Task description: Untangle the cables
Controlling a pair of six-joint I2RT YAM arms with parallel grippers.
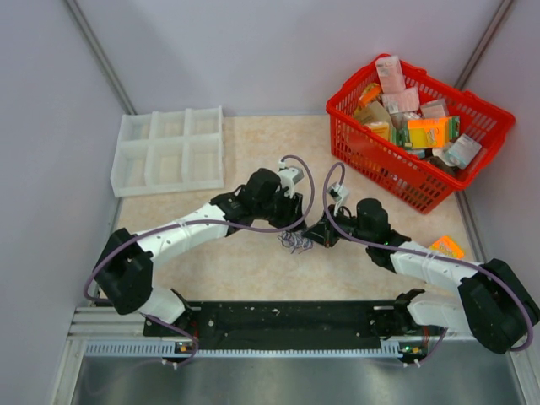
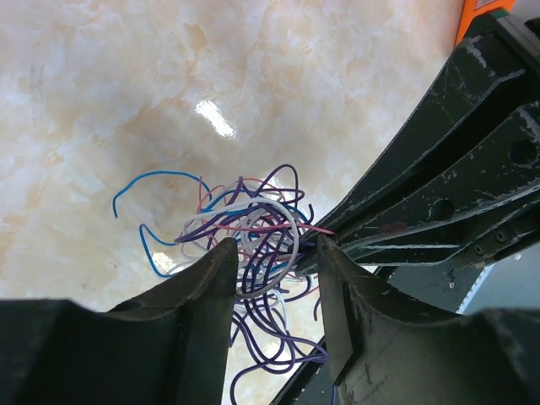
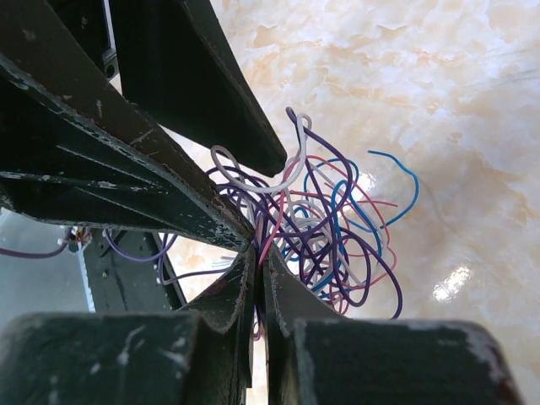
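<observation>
The cables (image 1: 296, 242) are a small knot of thin purple, blue, pink and white wires held up above the marbled tabletop between the two arms. My left gripper (image 1: 291, 223) reaches the knot from the left. In the left wrist view its jaws (image 2: 277, 255) stand apart, with purple and white loops of the cables (image 2: 253, 221) lying loose between them. My right gripper (image 1: 320, 234) comes in from the right. In the right wrist view it (image 3: 260, 253) is shut on pink and purple strands at the edge of the cables (image 3: 331, 221). The two grippers' tips nearly touch.
A red basket (image 1: 381, 165) full of packets stands at the back right. A white compartment tray (image 1: 169, 150) lies at the back left. An orange packet (image 1: 447, 246) sits beside the right arm. Grey walls close in on both sides.
</observation>
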